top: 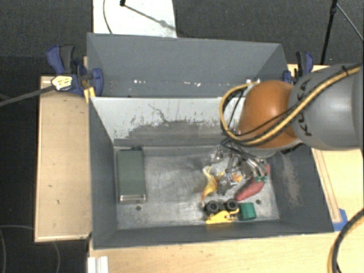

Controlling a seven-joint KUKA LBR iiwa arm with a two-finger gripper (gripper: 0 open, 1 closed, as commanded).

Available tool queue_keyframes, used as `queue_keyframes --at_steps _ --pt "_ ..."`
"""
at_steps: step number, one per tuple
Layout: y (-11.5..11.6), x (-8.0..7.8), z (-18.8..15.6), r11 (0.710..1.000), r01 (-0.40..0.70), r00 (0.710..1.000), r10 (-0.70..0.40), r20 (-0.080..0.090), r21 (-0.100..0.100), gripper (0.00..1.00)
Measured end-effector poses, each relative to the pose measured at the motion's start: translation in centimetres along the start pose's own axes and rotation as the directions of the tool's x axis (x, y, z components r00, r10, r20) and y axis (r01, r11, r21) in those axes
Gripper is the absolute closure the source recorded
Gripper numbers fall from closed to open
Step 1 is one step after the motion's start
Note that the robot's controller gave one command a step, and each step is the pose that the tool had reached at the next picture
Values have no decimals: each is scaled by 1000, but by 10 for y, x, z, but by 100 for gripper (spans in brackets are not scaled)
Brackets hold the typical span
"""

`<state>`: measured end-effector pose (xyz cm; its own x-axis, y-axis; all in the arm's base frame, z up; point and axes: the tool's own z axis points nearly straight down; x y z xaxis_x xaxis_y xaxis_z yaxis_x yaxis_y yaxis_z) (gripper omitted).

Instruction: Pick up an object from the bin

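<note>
Your tool (230, 174), state untellable, sat beside the yellow black-wheeled toy car (220, 210), where crowding clutter might have jammed it.

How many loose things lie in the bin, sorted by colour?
Grey-green: 1, flat block at the left
Yellow: 2, toy car and curved piece
Red: 1, long piece
Green: 1, small block
Total: 5 in view; the gripper may cover more.
</note>
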<state>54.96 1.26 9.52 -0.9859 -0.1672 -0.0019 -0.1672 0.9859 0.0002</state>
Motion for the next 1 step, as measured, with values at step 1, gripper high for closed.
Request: queue_keyframes --at_steps 1 --pt "0 0 0 1000 0 1000 0 0 0 100"
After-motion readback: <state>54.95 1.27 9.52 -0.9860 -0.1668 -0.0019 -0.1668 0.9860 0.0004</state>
